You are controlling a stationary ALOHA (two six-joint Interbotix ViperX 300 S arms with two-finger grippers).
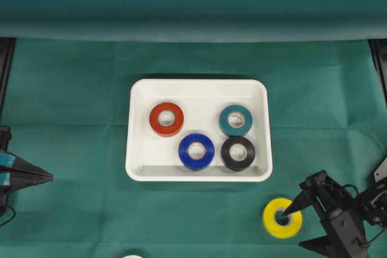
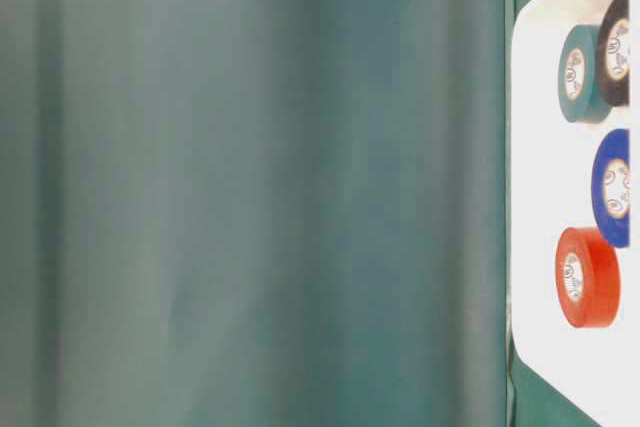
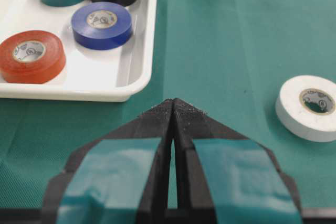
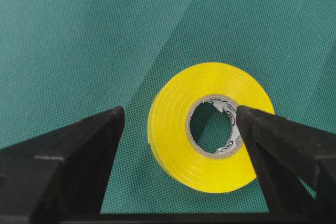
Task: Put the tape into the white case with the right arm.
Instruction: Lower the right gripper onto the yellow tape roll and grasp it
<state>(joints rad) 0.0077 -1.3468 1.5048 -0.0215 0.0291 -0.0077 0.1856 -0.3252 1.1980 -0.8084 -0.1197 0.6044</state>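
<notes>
I see the yellow tape (image 1: 282, 218) lying flat on the green cloth of the desk (image 1: 72, 119), outside the white case (image 1: 198, 175), just off the case's near right corner in the overhead view. Its cardboard core has small print, too small for me to read. The right tool (image 4: 178, 116) is spread wide and straddles one side of the roll: in the wrist cam one black finger (image 4: 273, 140) sits at the core hole, tip at the inner edge of the core, the other finger (image 4: 89, 145) is out on the cloth beside the roll's outer wall w/ a gap between. Not clamped, nothing lifted; can't tell if the inner tip actually touches the cardboard. In the overhead view the right arm (image 1: 344, 212) comes in from the lower right corner.

Inside the case are four rolls, all flat: red tape (image 1: 166, 119) upper left, teal tape (image 1: 235, 120) upper right, blue tape (image 1: 196, 151) lower middle, black tape (image 1: 237, 153) lower right, just below the teal one. Core labels show round logo marks, text unreadable.

The left tool (image 3: 173, 109) w/ light-blue bands is pressed together, tips meeting, holding nothing, parked at the left edge of the desk, well apart from the case. A white tape (image 3: 313, 107) lies flat on the cloth to the right of it in the left wrist cam, and only peeks in at the bottom edge of the overhead view.
</notes>
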